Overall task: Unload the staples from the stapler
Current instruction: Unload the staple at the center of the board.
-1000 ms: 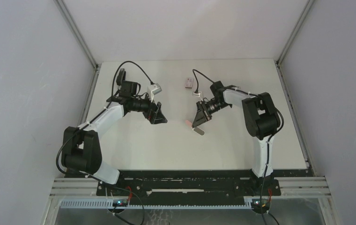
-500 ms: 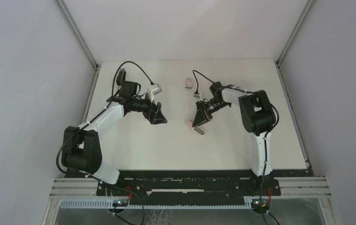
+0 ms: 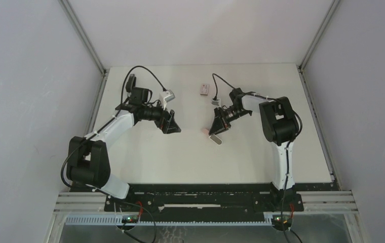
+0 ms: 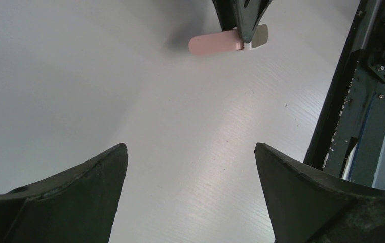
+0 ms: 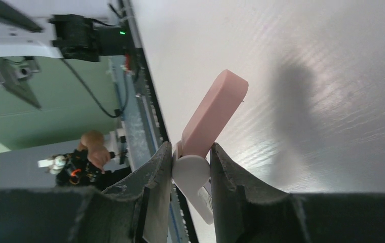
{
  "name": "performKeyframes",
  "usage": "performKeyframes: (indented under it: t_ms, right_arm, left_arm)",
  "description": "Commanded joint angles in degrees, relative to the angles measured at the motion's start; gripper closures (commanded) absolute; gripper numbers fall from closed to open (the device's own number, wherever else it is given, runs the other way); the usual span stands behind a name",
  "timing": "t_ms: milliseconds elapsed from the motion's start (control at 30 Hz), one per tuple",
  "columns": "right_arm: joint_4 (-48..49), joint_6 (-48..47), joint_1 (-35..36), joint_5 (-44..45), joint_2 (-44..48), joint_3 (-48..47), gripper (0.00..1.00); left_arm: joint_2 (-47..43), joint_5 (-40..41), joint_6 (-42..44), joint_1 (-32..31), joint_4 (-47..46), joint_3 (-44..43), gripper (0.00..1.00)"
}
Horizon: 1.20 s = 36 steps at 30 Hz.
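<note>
Here, the right gripper [image 5: 190, 154] is clamped on the stapler [image 5: 213, 114], a small pink and white one. Its white rounded part is pinched between the two fingers [image 5: 152, 182]. The pink arm sticks out past the fingertips and slants away over the table [image 5: 332, 61]. The two parts look hinged apart at the point where the fingers grip.

From above, the stapler [image 3: 215, 139] sits at the tip of the right gripper [image 3: 216, 132], its white end toward the arm bases. Whether it touches the table [image 3: 180, 157] or hangs just over it, I cannot tell.

The left gripper [image 4: 190, 152] has its fingers spread wide with nothing between them, only bare table below. Straight ahead of it, well apart, its camera shows the stapler [image 4: 213, 44] in the other gripper's fingers [image 4: 245, 20], the pink arm pointing to the left of that view. In the top view the left gripper [image 3: 172, 126] faces the right one across an open gap.

A small flat box [image 3: 204, 89] lies on the table beyond the right gripper, on its far side and apart from it.
</note>
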<state>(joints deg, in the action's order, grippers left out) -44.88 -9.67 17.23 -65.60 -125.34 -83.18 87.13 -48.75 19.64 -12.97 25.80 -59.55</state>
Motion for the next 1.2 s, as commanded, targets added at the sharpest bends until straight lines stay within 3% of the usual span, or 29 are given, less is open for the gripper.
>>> performKeyframes:
  t_ms: [0, 167, 467, 667, 800, 1067, 1167]
  right_arm:
    - [3.95, 3.91, -3.23, -13.61, 7.12, 0.92, 0.73]
    - [18.12, 19.50, -4.83, -18.04, 9.54, 5.82, 0.74]
    - [46.97, 49.78, -6.11, -14.76, 10.76, 15.42, 0.77]
    - [46.76, 51.51, -7.89, -14.67, 10.36, 15.58, 0.77]
    - [46.16, 51.68, -8.76, -14.62, 10.49, 15.56, 0.77]
    - [46.29, 52.01, -9.15, -15.12, 10.08, 15.46, 0.77]
    - [46.20, 51.80, -9.15, -15.21, 10.05, 15.49, 0.77]
  left_arm:
    - [-5.06, 1.60, -1.58, -0.15, -6.54, 2.42, 0.00]
    - [-11.45, 11.78, -4.76, -4.25, -17.11, 6.85, 0.00]
    - [-16.64, 29.92, -3.49, -20.12, -31.71, 16.50, 0.00]
    - [-13.37, 38.14, -6.62, -26.22, -48.00, 23.28, 0.00]
    - [-9.90, 47.91, -10.39, -30.59, -59.39, 26.15, 0.00]
    - [-2.20, 67.82, -2.25, -41.95, -84.23, 32.08, 0.00]
    - [0.82, 70.59, -0.10, -44.71, -89.40, 32.14, 0.00]
